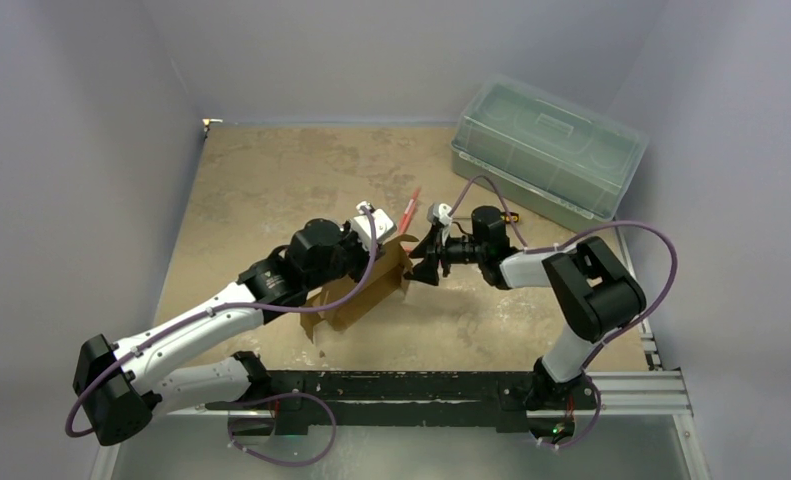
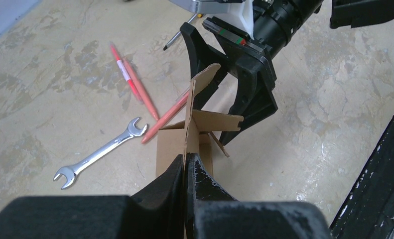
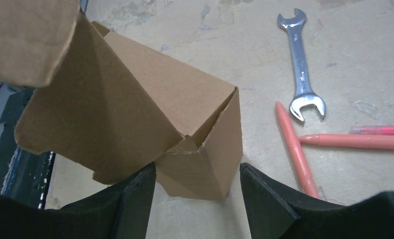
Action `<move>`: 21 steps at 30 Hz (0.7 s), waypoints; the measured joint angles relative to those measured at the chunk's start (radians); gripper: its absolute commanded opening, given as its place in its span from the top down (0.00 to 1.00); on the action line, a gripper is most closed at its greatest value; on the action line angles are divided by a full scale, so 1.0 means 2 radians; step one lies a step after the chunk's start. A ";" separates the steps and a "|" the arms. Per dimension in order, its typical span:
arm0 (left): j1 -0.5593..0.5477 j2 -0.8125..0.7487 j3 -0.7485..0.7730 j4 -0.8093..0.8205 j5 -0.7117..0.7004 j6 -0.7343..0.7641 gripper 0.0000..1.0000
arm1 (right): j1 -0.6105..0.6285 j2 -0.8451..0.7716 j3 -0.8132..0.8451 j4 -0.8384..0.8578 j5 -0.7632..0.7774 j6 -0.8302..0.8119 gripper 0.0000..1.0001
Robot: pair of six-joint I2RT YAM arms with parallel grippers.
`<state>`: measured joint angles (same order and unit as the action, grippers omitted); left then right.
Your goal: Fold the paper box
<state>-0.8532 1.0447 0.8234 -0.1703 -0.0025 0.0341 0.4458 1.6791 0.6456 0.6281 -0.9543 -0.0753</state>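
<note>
The paper box is a brown cardboard sheet, partly folded, standing tilted on the table in front of the arms. My left gripper is shut on one upright cardboard panel, pinching its thin edge between both pads. My right gripper is open and faces the box's folded end, whose corner sits between the spread fingers. A loose flap rests beside that gripper's left finger. In the left wrist view the right gripper's black fingers straddle the box's far flaps.
A silver wrench and several pink pens lie on the table just beyond the box. A translucent green lidded bin stands at the back right. A black rail runs along the near edge.
</note>
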 measured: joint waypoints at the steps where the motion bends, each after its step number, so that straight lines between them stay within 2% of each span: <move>1: 0.000 -0.001 -0.001 0.001 0.000 0.000 1.00 | 0.001 0.004 -0.007 0.021 0.001 0.012 0.35; 10: 0.000 -0.003 -0.002 0.004 0.003 -0.004 1.00 | 0.003 0.058 -0.078 0.294 0.001 0.142 0.38; 14: 0.001 -0.005 -0.002 0.011 0.003 -0.012 1.00 | 0.003 0.069 -0.081 0.343 0.007 0.163 0.40; 21: 0.001 -0.005 -0.002 0.019 0.006 -0.021 1.00 | 0.005 0.087 -0.081 0.375 0.022 0.175 0.46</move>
<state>-0.8513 1.0340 0.8185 -0.1318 0.0105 -0.0078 0.4549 1.8530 0.4835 1.3788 -0.9104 0.2741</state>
